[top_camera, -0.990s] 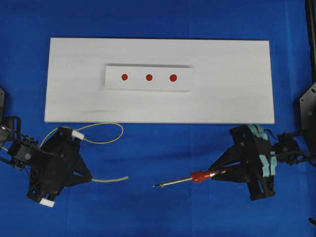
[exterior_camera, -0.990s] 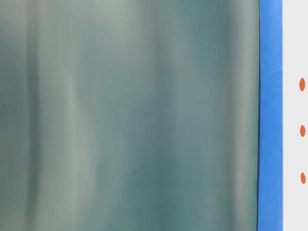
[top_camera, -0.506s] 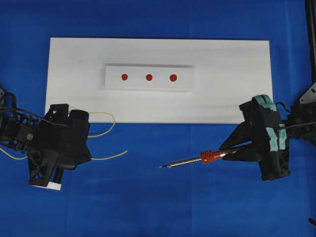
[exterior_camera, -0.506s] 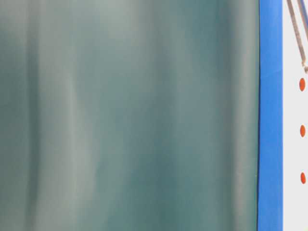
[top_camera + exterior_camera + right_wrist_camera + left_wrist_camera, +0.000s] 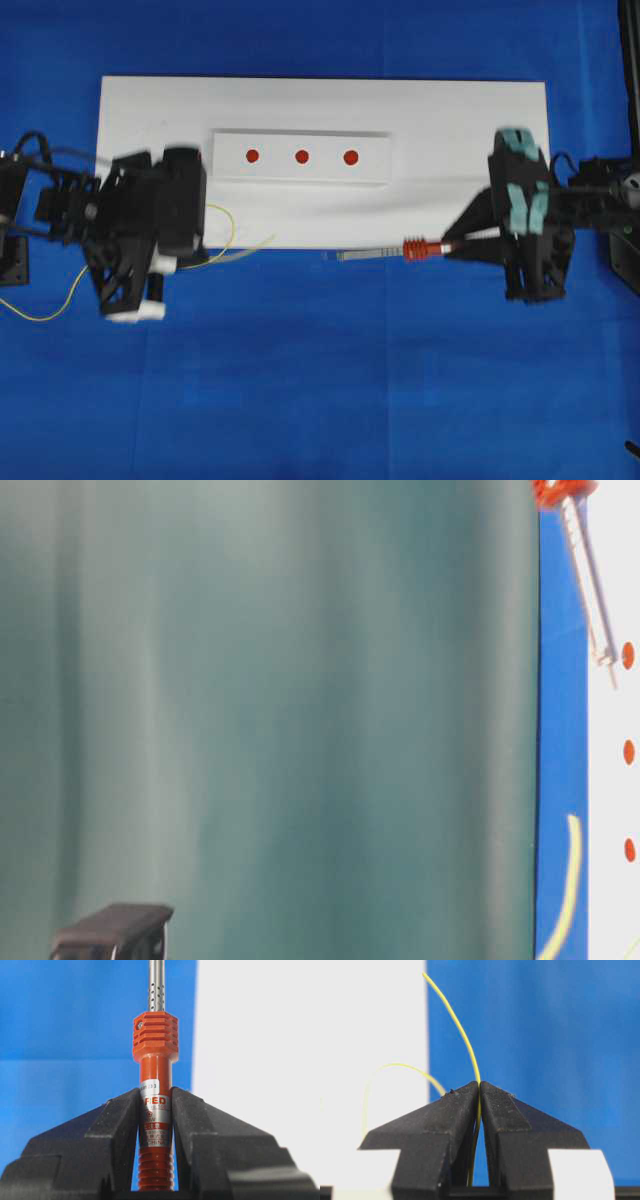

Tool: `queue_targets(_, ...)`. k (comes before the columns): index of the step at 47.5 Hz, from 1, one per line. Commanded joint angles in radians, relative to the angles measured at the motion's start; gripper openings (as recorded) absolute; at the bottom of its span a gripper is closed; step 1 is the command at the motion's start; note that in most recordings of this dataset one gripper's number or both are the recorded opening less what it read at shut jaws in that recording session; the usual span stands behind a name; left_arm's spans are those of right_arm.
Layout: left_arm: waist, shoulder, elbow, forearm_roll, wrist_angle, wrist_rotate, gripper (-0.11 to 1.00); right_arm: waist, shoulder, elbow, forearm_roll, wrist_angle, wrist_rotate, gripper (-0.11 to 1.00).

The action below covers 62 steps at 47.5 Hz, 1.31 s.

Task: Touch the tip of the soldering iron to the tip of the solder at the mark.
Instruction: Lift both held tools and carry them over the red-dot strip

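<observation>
Left gripper [image 5: 479,1091] pinches solder [image 5: 465,1042], wire end arching over white board [image 5: 450,120] front edge. Right gripper [image 5: 155,1105] clamps soldering iron [image 5: 155,1067] by orange handle; shaft lies along board's front edge, below raised strip [image 5: 300,157] with three red marks.

The soldering iron [image 5: 400,251], silver perforated shaft and ribbed orange-red handle, lies level along the white board's [image 5: 450,150] near edge, tip pointing left. The solder [image 5: 462,1035], a thin yellow wire, curves over that same edge.
</observation>
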Motion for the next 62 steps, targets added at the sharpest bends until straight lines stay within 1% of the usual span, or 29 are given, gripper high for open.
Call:
queue_targets(1,0.046,-0.003,-0.028,0.003,-0.002,0.014,0.03,-0.052,0.000,-0.034,-0.021,0.000,0.000,0.07)
queue_targets(9,0.135,0.008,-0.041,0.003,-0.006,0.060,0.03,-0.161,0.031,-0.054,-0.066,0.000,-0.002,0.07)
queue_targets(13,0.169,0.015,-0.049,0.003,-0.006,0.086,0.03,-0.195,0.046,-0.064,-0.089,0.002,-0.002,0.07)
queue_targets(19,0.210,0.026,-0.058,0.003,-0.008,0.118,0.03,-0.225,0.058,-0.077,-0.115,0.003,-0.002,0.07)
queue_targets(29,0.239,0.031,-0.060,0.003,-0.012,0.143,0.03,-0.239,0.058,-0.083,-0.124,0.003,-0.002,0.07)
queue_targets(49,0.241,0.028,-0.049,0.003,-0.009,0.140,0.03,-0.239,0.058,-0.086,-0.124,0.012,0.003,0.07)
queue_targets(54,0.239,0.012,-0.032,0.003,-0.006,0.143,0.03,-0.241,0.063,-0.089,-0.124,0.012,0.005,0.07)
queue_targets(62,0.249,-0.028,0.015,0.005,-0.006,0.124,0.03,-0.241,0.075,-0.100,-0.124,0.011,0.005,0.07)
